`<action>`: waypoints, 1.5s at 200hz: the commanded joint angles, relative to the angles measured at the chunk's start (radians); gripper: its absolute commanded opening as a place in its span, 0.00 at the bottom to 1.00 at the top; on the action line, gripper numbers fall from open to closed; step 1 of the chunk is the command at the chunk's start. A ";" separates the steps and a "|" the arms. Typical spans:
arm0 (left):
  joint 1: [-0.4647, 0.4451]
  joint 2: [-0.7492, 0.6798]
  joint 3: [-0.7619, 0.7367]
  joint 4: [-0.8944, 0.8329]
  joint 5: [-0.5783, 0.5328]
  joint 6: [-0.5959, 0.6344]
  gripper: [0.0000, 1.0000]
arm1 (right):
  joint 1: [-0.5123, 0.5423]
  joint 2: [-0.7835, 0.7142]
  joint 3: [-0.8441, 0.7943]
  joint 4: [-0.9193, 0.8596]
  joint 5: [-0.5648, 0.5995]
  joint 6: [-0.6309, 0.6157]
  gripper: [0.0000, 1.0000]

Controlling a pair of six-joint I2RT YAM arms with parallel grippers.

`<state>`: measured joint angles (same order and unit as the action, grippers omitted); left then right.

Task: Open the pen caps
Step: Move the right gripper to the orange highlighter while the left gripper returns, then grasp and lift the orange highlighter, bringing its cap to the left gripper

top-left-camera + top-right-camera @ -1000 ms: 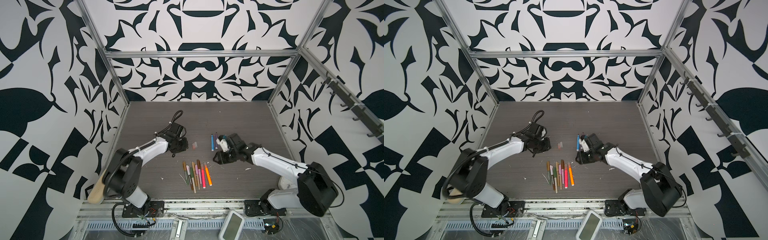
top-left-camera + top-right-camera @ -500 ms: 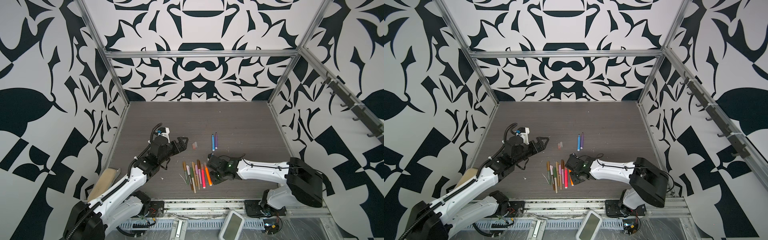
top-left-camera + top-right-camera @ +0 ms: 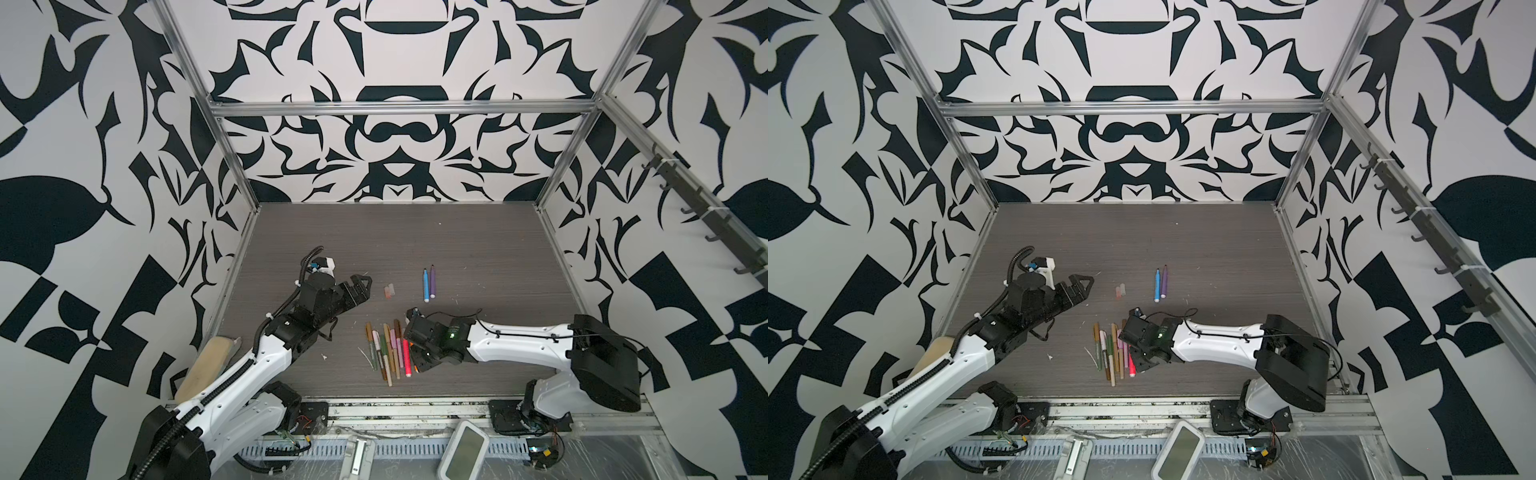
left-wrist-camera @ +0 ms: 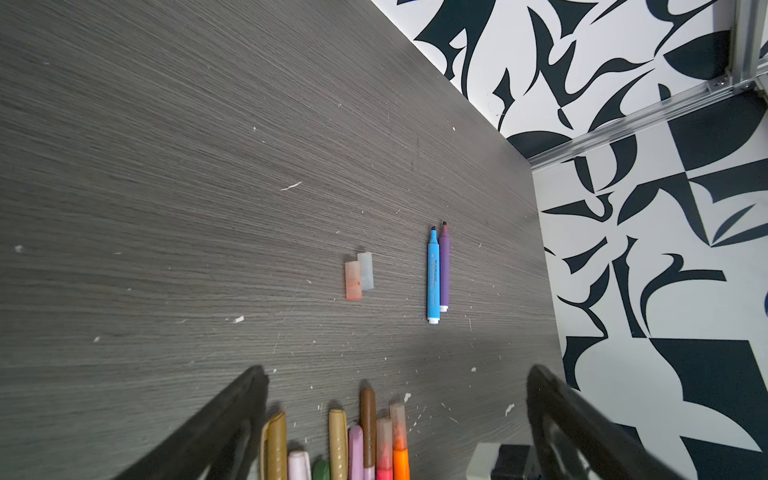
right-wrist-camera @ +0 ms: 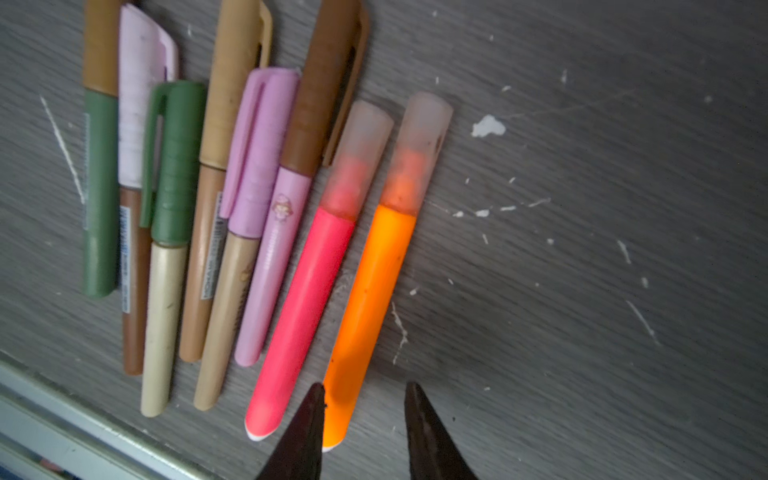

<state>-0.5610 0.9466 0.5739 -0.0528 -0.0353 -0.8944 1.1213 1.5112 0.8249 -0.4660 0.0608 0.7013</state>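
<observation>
Left hand (image 4: 397, 374) spread wide above grey wood-grain surface (image 4: 166, 166), right hand (image 5: 363, 388) narrowly parted over tail of orange plastic marker (image 5: 374, 291), frosted translucent cap (image 5: 419, 145) on

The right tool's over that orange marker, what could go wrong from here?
The right tool straddles the orange marker at its tail, off-centre, one fingertip crowding the pink marker: closing might nudge either. Gripped far from its cap, the marker could pivot. The open left tool hovers near two loose caps, which a sweep could scatter.
</observation>
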 commanded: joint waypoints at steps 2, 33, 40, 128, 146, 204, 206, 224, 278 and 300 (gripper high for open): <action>0.004 -0.003 0.019 0.012 0.012 -0.017 0.98 | 0.005 0.021 0.032 -0.021 0.026 0.023 0.35; 0.004 0.002 0.022 0.000 0.020 -0.038 0.95 | 0.005 0.072 0.039 -0.048 0.037 0.032 0.32; 0.004 0.007 0.024 -0.002 0.019 -0.043 0.95 | 0.006 0.086 0.038 -0.052 0.040 0.040 0.30; -0.043 0.127 0.064 0.039 0.157 -0.086 0.86 | -0.025 0.069 0.035 -0.138 0.162 0.027 0.00; -0.122 0.203 0.118 0.027 0.133 -0.076 0.86 | -0.069 -0.015 0.037 -0.124 0.123 -0.056 0.00; -0.233 0.457 0.280 0.013 0.165 -0.096 0.72 | -0.225 -0.166 0.082 -0.126 -0.111 -0.192 0.00; -0.235 0.463 0.285 0.013 0.167 -0.098 0.71 | -0.227 -0.168 0.082 -0.125 -0.114 -0.191 0.00; -0.246 0.509 0.309 0.025 0.187 -0.104 0.65 | -0.238 -0.193 0.081 -0.116 -0.131 -0.185 0.00; -0.264 0.585 0.338 0.065 0.223 -0.128 0.60 | -0.251 -0.225 0.081 -0.111 -0.159 -0.180 0.00; -0.266 0.599 0.333 0.094 0.235 -0.144 0.57 | -0.252 -0.238 0.075 -0.096 -0.175 -0.177 0.00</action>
<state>-0.8230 1.5280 0.8936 -0.0029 0.1764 -1.0092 0.8734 1.3071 0.8814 -0.5762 -0.0872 0.5339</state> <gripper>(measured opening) 0.589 0.166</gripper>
